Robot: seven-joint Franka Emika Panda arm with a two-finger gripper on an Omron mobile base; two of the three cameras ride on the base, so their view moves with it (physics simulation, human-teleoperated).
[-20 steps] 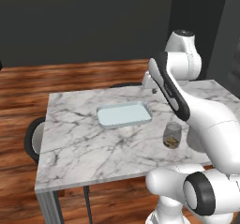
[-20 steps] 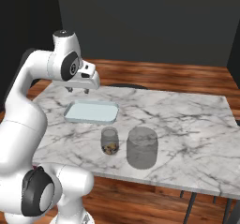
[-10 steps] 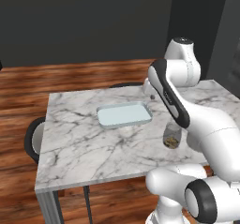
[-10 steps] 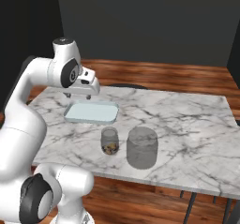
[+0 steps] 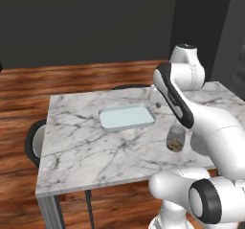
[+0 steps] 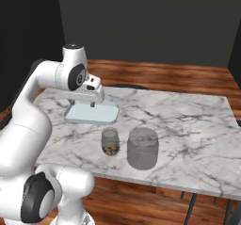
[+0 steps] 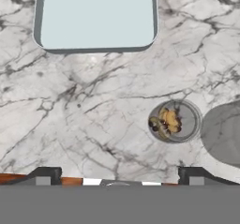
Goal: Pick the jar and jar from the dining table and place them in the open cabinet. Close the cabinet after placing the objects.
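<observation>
Fingers (image 7: 47, 174) spread wide, holding nothing, tips dark at the lower edge of the hand view, above the near edge of the dining table (image 6: 188, 125).

Small jar (image 6: 110, 141): clear glass, upright on the marble, yellow-brown bits at the bottom. From above (image 7: 174, 121), contents seen through the round mouth. Also seen beside the arm in the left base view (image 5: 175, 138).

Large jar (image 6: 142, 148): clear greyish glass, upright, just beside the small one, not touching; contents cannot be made out.

Tray (image 5: 127, 117): shallow, pale blue inside, grey rim, nothing in it, farther back on the table, apart from both jars.

Marble top white with grey veins, thin grey legs. Wood floor (image 5: 28, 84) reddish brown, walls dark. Dark round seat (image 5: 33, 139) at the table's left end.

Gripper (image 6: 92, 104) raised over the table's near edge, pointing down; arm bent high at the elbow.
</observation>
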